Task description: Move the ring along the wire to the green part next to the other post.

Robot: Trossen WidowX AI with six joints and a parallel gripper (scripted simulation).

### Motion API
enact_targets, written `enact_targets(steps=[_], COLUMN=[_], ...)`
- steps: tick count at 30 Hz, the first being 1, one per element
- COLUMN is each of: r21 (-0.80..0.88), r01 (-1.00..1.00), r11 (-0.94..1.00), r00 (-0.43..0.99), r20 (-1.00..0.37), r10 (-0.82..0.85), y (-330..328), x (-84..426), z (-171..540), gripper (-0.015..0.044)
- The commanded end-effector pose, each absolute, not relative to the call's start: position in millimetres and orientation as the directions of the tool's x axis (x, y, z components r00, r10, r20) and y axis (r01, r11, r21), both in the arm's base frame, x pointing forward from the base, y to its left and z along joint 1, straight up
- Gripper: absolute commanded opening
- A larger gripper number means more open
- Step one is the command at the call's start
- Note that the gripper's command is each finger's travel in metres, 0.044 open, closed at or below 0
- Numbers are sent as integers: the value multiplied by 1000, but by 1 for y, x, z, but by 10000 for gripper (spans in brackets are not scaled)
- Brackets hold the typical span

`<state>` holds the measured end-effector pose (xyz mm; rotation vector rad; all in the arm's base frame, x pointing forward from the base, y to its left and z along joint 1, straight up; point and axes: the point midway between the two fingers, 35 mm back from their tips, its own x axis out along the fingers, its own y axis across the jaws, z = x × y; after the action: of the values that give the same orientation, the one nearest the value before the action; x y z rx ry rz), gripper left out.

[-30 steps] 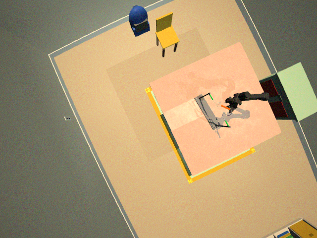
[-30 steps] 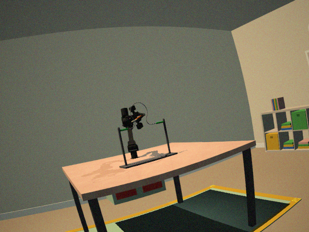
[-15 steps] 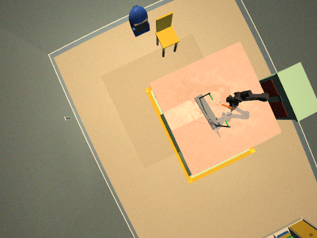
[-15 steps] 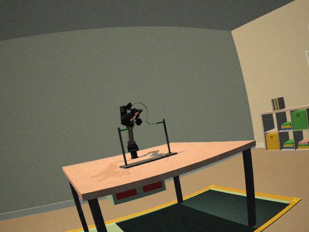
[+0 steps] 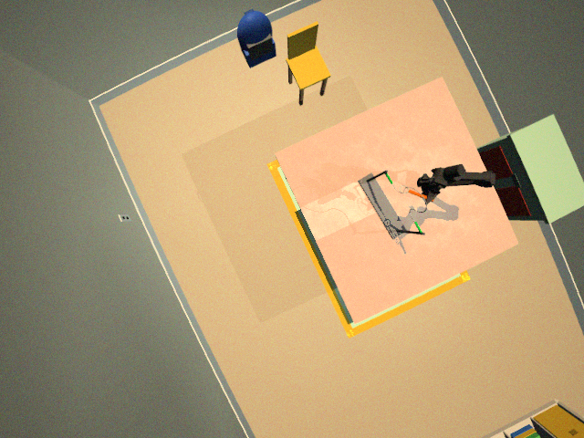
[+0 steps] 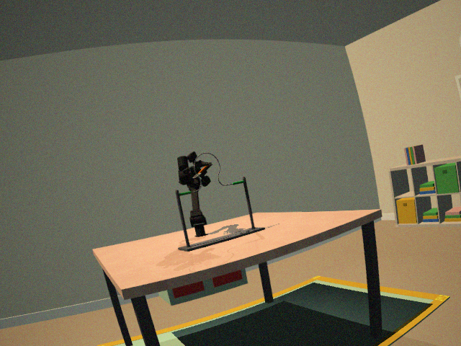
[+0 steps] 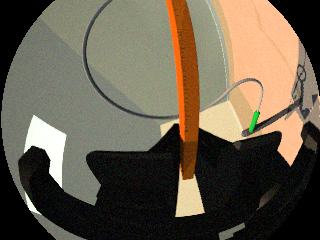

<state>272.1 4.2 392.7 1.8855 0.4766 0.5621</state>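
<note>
My gripper [image 5: 428,196] [image 6: 209,164] [image 7: 180,127] is shut on the orange handle [image 5: 417,193] [image 6: 202,171] [image 7: 186,65], above the table between the posts. In the exterior view the handle slants down left from the fingers. The ring is beyond the wrist view's top edge and too thin to make out clearly elsewhere; I cannot tell the wire's place within it. The grey wire [image 6: 220,171] [image 7: 85,53] arches beside and behind the arm. One green part [image 5: 388,178] [image 6: 184,193] is by one post; the other green part [image 5: 418,227] [image 6: 238,182] [image 7: 254,121] is by the other.
The upper post in the top view [image 5: 377,176] is the left post [image 6: 182,218]; the other post [image 5: 408,231] [image 6: 248,205] [image 7: 280,115] is on the right in the exterior view. Both rise from a dark base [image 6: 223,238] on the pink table [image 5: 448,118] [image 6: 316,227].
</note>
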Motion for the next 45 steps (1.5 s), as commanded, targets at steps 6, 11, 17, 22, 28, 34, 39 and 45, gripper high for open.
enact_targets(steps=[6, 11, 17, 22, 28, 34, 39, 45], r21=[965, 981, 993, 999, 998, 991, 979, 958], r01=[55, 50, 44, 39, 33, 28, 24, 20], r11=[-256, -190, -107, -36, 49, 133, 203, 286], r00=[806, 805, 805, 805, 806, 807, 808, 810], r20=[109, 73, 28, -10, -55, -101, -139, -183], r10=[582, 588, 593, 593, 590, 582, 573, 558], y=[5, 5, 6, 6, 6, 6, 6, 6], x=[271, 271, 271, 271, 271, 271, 271, 272], z=[393, 391, 389, 386, 384, 381, 379, 376], gripper=[-150, -150, -150, -150, -150, -150, -150, -150])
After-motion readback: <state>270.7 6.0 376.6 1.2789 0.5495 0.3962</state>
